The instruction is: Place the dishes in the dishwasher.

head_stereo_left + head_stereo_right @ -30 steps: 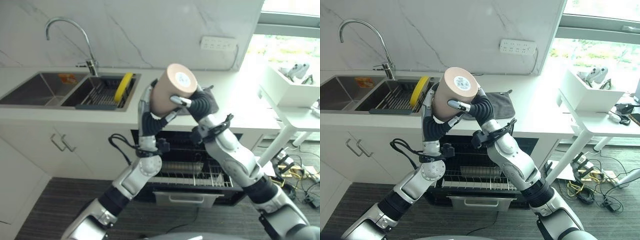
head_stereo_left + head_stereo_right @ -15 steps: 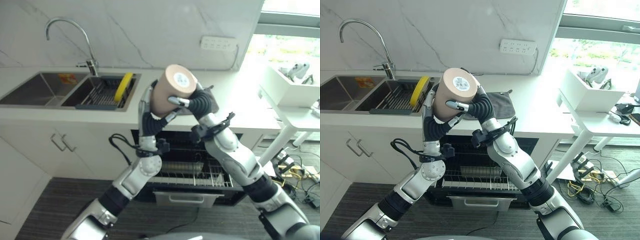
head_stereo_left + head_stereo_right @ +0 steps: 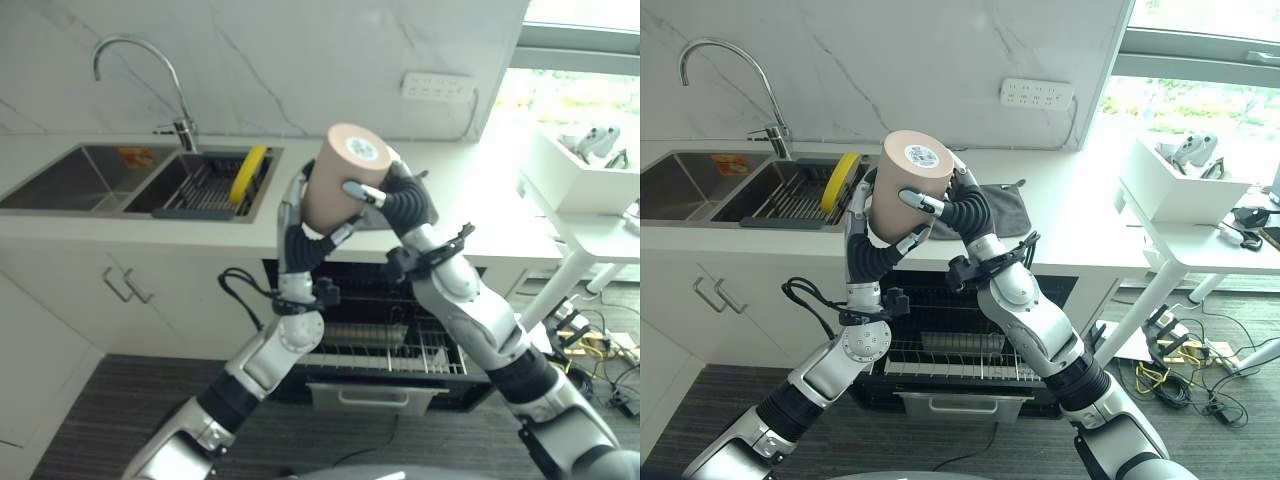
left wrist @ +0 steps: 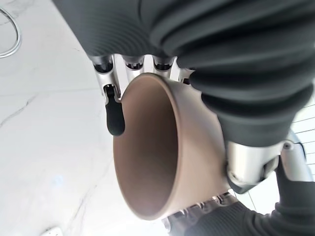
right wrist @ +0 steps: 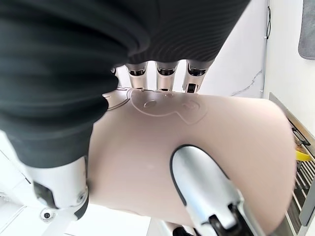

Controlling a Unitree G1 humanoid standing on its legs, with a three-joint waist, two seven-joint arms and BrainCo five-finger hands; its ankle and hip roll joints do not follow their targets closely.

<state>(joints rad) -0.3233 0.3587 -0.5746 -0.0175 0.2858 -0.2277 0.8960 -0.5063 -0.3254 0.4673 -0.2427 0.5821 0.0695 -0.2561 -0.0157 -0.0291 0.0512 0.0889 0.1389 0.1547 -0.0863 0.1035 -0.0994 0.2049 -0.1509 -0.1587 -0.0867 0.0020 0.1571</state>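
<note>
Both hands are up at chest height over the counter edge, wrapped around a tan cup (image 3: 908,190) held base-up and tilted. The left hand (image 3: 872,250) grips it from below with fingers curled up its side; the right hand (image 3: 962,208) clasps it from the other side, thumb across the wall. Directly beneath, the open dishwasher (image 3: 950,360) has its wire rack pulled out, free space above it. A yellow plate (image 3: 839,180) stands on edge in the sink rack (image 3: 790,205), and a grey cloth (image 3: 1002,222) lies behind the arms.
</note>
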